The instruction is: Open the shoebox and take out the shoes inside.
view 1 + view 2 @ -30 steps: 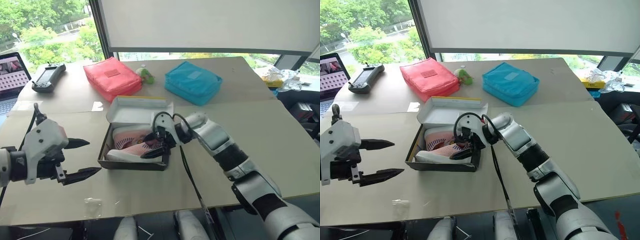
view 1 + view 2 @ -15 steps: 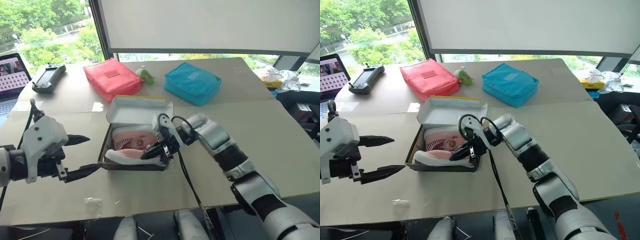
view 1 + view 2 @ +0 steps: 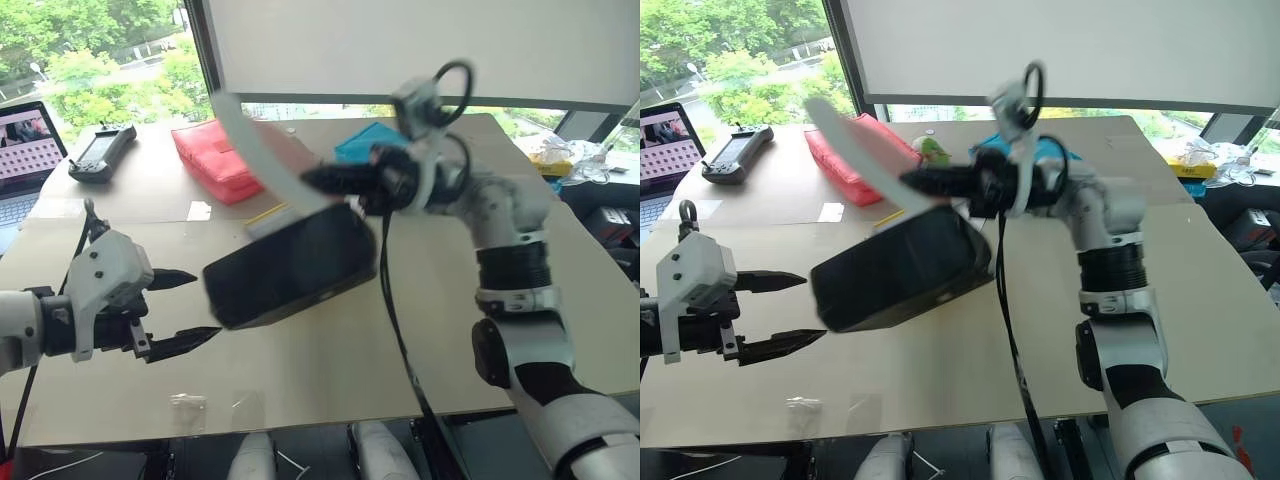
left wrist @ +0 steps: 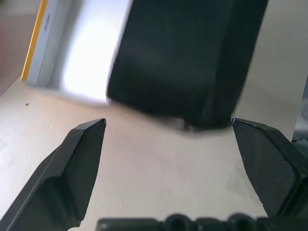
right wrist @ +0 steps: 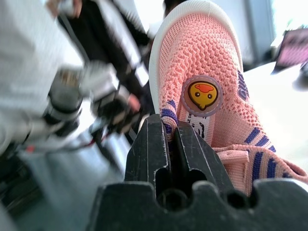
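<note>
Shoe, pink knit with a white sole and a small round duck badge, sits pinched in the right hand. The two black fingers are nearly together on the edge of its opening, striped fabric just beside them. That hand is raised well above the surface and points across toward the robot's left, and the shoe's white sole slants up and away from its fingertips.

Just below that hand is the shoebox, tipped steeply so its black outside faces the head camera. A strip of white lid with a yellow edge shows beside it on the far side. Whether the box touches the surface cannot be told.

The left hand hangs low over the surface with its fingers spread wide and nothing between them. The black box lies just ahead of its fingertips, apart from them.

Beyond the right hand lie a red pouch and a blue pouch.
</note>
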{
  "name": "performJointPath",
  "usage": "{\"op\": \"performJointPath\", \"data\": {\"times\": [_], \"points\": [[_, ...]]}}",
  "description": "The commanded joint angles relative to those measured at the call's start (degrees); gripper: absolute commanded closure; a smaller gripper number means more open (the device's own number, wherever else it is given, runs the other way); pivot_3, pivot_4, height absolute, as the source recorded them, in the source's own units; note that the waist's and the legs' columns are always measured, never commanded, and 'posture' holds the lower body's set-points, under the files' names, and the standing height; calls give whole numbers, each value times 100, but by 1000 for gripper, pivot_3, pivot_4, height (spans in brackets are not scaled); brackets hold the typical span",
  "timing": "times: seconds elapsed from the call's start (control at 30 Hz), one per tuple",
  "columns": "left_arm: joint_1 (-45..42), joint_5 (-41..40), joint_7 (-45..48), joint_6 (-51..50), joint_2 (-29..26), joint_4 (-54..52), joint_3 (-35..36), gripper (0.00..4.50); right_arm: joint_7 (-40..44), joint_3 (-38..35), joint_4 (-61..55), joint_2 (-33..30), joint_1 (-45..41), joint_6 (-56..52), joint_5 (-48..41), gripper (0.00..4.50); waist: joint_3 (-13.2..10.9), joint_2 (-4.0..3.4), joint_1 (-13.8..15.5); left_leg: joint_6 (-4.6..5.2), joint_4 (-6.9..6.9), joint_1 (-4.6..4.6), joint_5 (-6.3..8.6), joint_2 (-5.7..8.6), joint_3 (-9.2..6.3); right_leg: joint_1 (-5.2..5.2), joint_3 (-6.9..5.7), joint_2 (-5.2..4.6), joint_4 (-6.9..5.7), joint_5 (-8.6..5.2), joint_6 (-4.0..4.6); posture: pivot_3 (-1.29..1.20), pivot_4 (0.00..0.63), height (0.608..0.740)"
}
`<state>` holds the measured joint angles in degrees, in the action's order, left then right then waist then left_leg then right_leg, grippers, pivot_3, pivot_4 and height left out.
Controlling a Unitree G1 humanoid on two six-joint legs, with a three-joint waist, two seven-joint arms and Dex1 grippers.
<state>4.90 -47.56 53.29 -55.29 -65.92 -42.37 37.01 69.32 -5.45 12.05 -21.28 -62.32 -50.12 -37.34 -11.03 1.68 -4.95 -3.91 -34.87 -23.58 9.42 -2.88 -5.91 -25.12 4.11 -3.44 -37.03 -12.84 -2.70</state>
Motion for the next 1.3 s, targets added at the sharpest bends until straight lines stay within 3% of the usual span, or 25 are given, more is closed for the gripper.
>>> {"op": "performJointPath", "data": {"times": [0.03, 0.23, 0.47, 0.53, 0.77, 1.0, 1.3], "points": [[-170, 38, 24, 143, -90, 132, -37, 0, -217, 104, -839, 45, 518, 113, -158, 4465, -1, -1, -2, 0, 2, -2, 0, 0, 0, 0, 0, 0, 2, 0, 0, 0, 150, 734], [-358, 127, 121, 241, -193, 296, -222, 0, -397, 389, -1547, -109, 1064, 65, -111, 4465, -6, -9, -100, 1, 3, 1, -1, -5, 1, -12, 5, 7, -13, 3, 5, 0, 150, 734], [-241, 152, 200, 240, -186, 212, -109, 0, 591, 1743, -2359, -1731, 2146, 1052, 1000, 4465, -5, -8, 16, 1, -11, -1, 0, 0, 4, 1, 5, 1, 0, 1, 6, 0, 150, 734], [-229, 158, 211, 248, -189, 211, -114, 0, 625, 1866, -2422, -1810, 2268, 1230, 1078, 4465, -6, -9, 16, 1, -11, -8, 0, 0, 5, -6, 6, 1, 0, 2, 4, 0, 150, 734], [-290, 215, 281, 285, -242, 257, -186, 0, -148, 1829, -1969, -950, 2028, 1442, 1260, 4465, -5, -7, -78, 1, -10, 17, -1, -4, 5, 5, 6, 4, -9, 4, 6, 0, 150, 734], [-404, 248, 334, 312, -271, 331, -292, 0, -1508, 663, -1344, 170, 1224, 1556, 817, 4465, -5, -8, -65, 1, -7, 8, -1, -4, 5, -1, 6, 4, -11, 5, 6, 0, 150, 734], [-624, 312, 409, 343, -386, 487, -468, 0, -1998, 1303, -799, 991, 1047, 2612, 1689, 4465, -5, -8, -98, 1, 4, 7, -1, -4, 4, -5, 7, 5, -9, 3, 4, 0, 150, 734]]}}
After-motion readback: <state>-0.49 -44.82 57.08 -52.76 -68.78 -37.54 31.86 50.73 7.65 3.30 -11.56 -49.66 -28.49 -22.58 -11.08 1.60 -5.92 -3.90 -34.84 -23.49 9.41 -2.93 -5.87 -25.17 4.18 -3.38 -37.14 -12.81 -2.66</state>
